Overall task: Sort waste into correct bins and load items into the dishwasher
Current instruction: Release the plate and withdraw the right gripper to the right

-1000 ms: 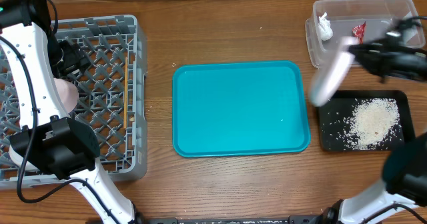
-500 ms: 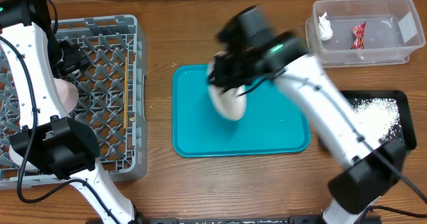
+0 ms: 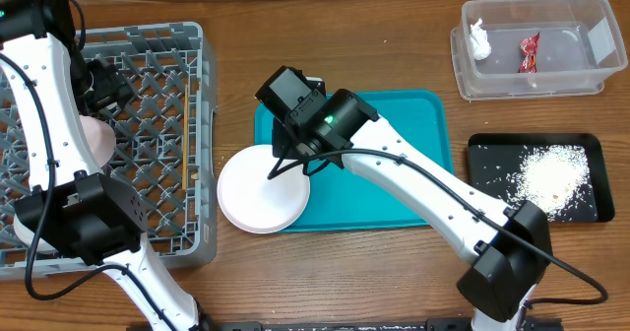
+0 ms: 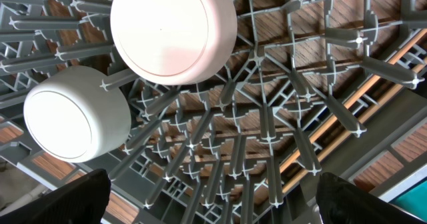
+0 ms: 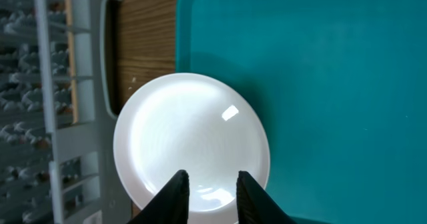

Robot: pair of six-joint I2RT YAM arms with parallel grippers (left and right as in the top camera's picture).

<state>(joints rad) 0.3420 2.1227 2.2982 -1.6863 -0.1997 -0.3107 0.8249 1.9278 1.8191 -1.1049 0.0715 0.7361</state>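
Wood table [image 3: 345,65], overhead: grey dish rack [image 3: 207,173] at left, teal tray [image 3: 413,144] in the middle. Clear tub [image 3: 459,50] at top right, holding white tissue [image 3: 479,38] and red wrapper [image 3: 530,52]. Black tray [image 3: 482,173] sits below the tub with rice crumbs [image 3: 551,178] in it. White plate [image 3: 258,188] lies half on the teal tray's left edge, half on the table, just beside the rack. Right gripper [image 3: 290,166] is directly over the plate. Left gripper [image 3: 103,85] hangs over the rack. Chopsticks [image 3: 186,139] lie in the rack along its right wall, and a pinkish bowl [image 3: 94,139] is also in the rack.

Left wrist: looking down into the rack lattice [image 4: 267,151]. Pinkish bowl [image 4: 173,31] is at top. Below-left of it is a white vessel [image 4: 77,121] on its side; cup or bowl, can't tell. Chopsticks [image 4: 340,117] run diagonally at right. Left fingers [image 4: 60,201] are spread wide at the frame corners with nothing between them.

Right wrist: plate [image 5: 190,124] seen face-on, straddling the teal tray [image 5: 333,84] rim and bare table [image 5: 143,37], with the rack [image 5: 53,84] at left. Right gripper [image 5: 211,175] has both fingers [image 5: 175,197] above the plate's near rim. Jaws are slightly apart, plate surface shows through the gap, nothing clamped.
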